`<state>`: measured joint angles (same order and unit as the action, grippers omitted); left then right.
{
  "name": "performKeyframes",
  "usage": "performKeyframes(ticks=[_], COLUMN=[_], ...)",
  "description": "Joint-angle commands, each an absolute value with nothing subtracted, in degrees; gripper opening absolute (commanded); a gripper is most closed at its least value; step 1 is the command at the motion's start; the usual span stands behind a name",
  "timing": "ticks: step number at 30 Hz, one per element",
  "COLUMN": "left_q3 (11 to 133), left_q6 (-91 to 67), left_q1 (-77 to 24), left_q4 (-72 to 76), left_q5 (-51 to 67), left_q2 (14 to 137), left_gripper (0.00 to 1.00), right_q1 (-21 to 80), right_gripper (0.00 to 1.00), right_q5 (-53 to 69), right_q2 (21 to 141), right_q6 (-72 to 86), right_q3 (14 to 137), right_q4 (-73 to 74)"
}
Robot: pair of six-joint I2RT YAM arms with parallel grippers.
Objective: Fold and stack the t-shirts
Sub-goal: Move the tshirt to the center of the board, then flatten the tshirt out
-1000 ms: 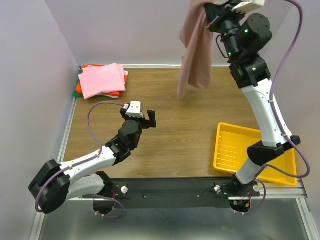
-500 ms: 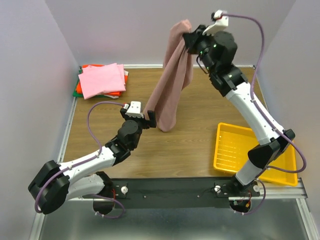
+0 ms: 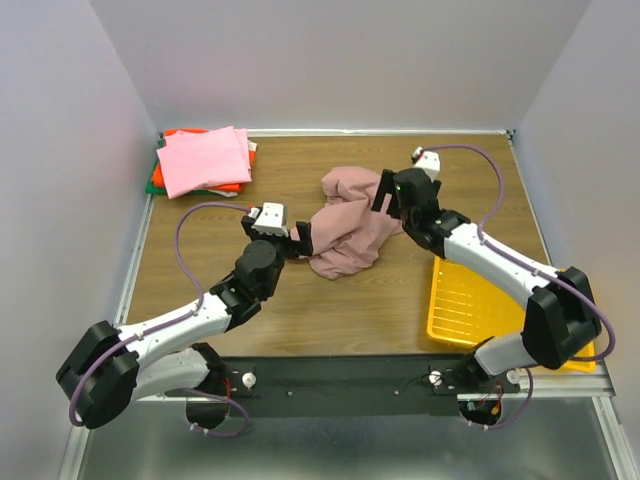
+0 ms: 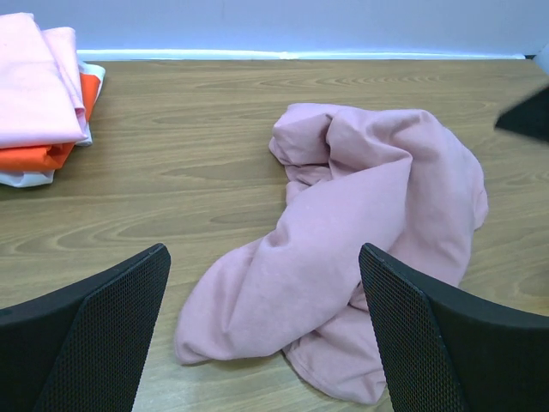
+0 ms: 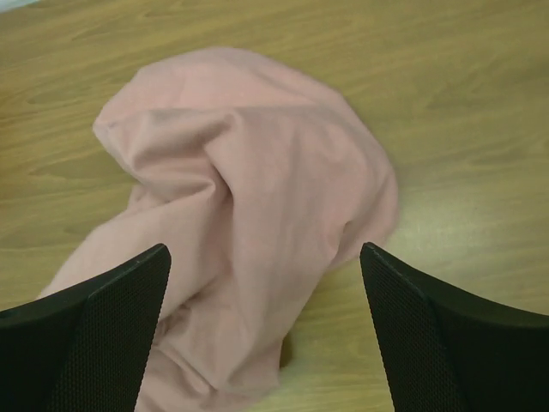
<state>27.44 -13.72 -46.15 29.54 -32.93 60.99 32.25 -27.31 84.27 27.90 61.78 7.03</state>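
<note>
Mauve-pink and soft, the crumpled t-shirt (image 3: 345, 225) lies heaped between the left gripper (image 4: 264, 257) and right gripper (image 5: 264, 253), both gaping wide, holding nothing. The light, limp cloth will sag. A hem or shoulder edge, seemingly buried, suits pinching. The folded stack (image 3: 205, 160) sits far left.

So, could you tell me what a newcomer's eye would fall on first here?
The crumpled mauve-pink t-shirt heaped mid-table, with the left fingers and right fingers open on either side of it. Next, the folded stack in the far left corner and the yellow tray at the near right.
</note>
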Motion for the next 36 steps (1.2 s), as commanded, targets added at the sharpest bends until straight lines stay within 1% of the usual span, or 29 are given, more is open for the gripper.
performKeyframes(ticks=[1,5,8,14,21,22,25,33,34,35,36], left_q3=[27.9,28.0,28.5,31.4,35.2,36.0,37.9,43.1,44.0,44.4,44.6], left_q6=[-12.5,-12.3,-12.3,-10.9,-9.8,-9.6,-8.8,-9.8,-10.1,-10.5,-10.5], left_q1=[-46.3,-46.2,-46.2,-46.2,-46.2,-46.2,-46.1,-44.7,-44.0,-43.5,-43.3], left_q4=[31.5,31.7,32.1,32.2,30.8,30.6,29.0,22.9,22.5,21.9,21.4], left_q5=[-31.1,-30.8,-30.1,-24.2,-21.0,-21.3,-22.8,-24.5,-23.7,-23.2,-22.9], left_q2=[60.8,62.0,64.1,72.3,82.5,83.3,87.0,96.0,96.6,97.2,98.1], left_gripper=[0.98,0.98,0.98,0.98,0.97,0.96,0.88,0.83,0.82,0.76,0.73], right_q1=[32.3,32.3,32.3,32.3,32.3,32.3,32.3,32.3,32.3,32.3,32.3], right_gripper=[0.97,0.97,0.96,0.96,0.96,0.95,0.94,0.91,0.88,0.85,0.82], right_q5=[-28.2,-24.9,-22.1,-17.8,-18.8,-18.9,-19.2,-17.5,-17.3,-16.6,-16.3], right_q2=[79.5,77.7,78.1,79.7,83.9,84.6,87.4,94.6,96.3,97.1,97.7], right_q6=[34.0,35.5,35.3,37.4,35.3,34.3,32.9,30.1,29.7,29.5,29.3], right_q3=[53.7,48.4,47.4,47.2,49.0,49.1,50.6,56.3,57.0,57.6,58.0], right_q4=[6.7,6.8,6.9,6.9,6.9,6.9,6.9,6.9,6.9,6.9,6.9])
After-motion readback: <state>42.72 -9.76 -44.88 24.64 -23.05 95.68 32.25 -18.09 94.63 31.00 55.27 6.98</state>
